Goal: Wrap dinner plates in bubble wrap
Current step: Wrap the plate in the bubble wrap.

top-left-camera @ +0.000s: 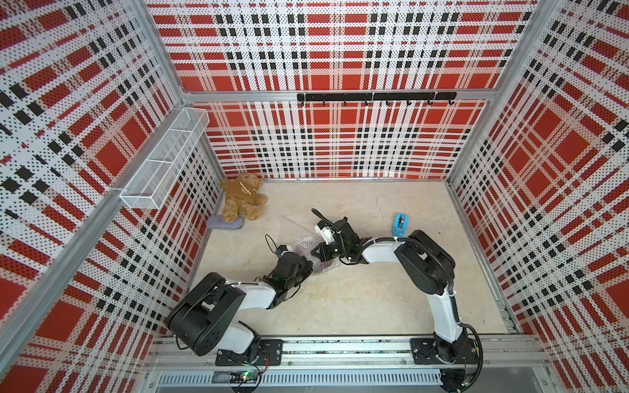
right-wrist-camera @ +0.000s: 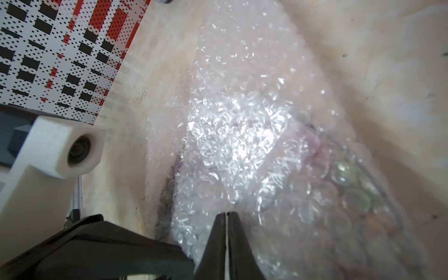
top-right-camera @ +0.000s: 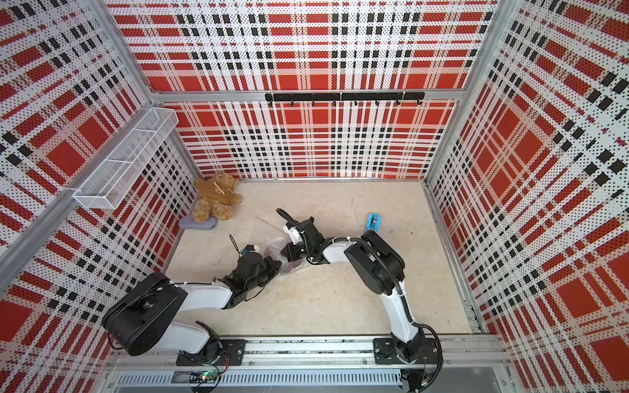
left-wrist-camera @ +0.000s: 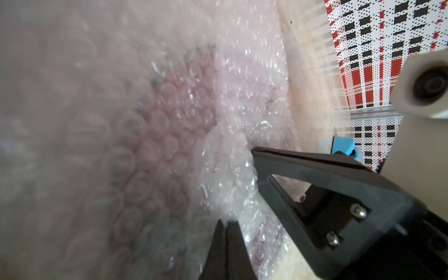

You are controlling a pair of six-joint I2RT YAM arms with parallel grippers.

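The dinner plate (left-wrist-camera: 179, 126) lies in the middle of the desk (top-left-camera: 357, 306), a dark-red blur under the bubble wrap (top-left-camera: 299, 238) drawn over it, and both hands meet there. The left hand (left-wrist-camera: 228, 222) is closed on a bunched fold of wrap. The right hand (right-wrist-camera: 226, 214) is closed too, tips in the sheet, though I cannot tell whether it pinches a layer. The step looks like carrying a flap across the plate. One hand should anchor the bundle while the other draws its fold low and fully past the rim, with light tension so the plate neither slides nor tips. This crinkly film probably springs back, so the fold wants pinning before anyone reaches for the blue tape dispenser (top-left-camera: 401, 224), well apart beside the right arm.
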